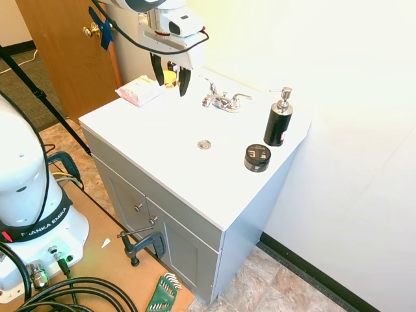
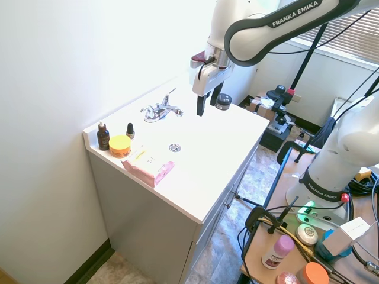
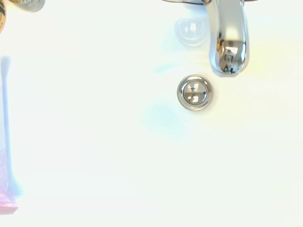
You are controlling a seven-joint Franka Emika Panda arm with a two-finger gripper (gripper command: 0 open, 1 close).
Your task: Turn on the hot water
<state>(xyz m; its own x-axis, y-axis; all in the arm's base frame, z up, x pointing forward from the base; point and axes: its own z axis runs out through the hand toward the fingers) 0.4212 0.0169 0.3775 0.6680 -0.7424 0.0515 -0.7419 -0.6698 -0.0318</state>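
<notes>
Tool (image 1: 171, 83) (wide open) empty, above sink (image 1: 170, 138)

End effector (image 1: 171, 83) hangs above the basin, clear air below it down to the drain (image 1: 204, 144). Faucet (image 1: 222, 100) stands open from the front. Pink pack (image 1: 139, 90) and yellow jar (image 2: 120, 145) crowd one side; soap bottle (image 1: 279, 118) and black tin (image 1: 257, 157) the other.

Wrist view cuts the faucet (image 3: 228, 42) off at the top edge, only its spout showing, levers out of frame. A pink packet (image 3: 5, 203) barely pokes in at the edge. The basin is washed out white, its contours lost.
</notes>
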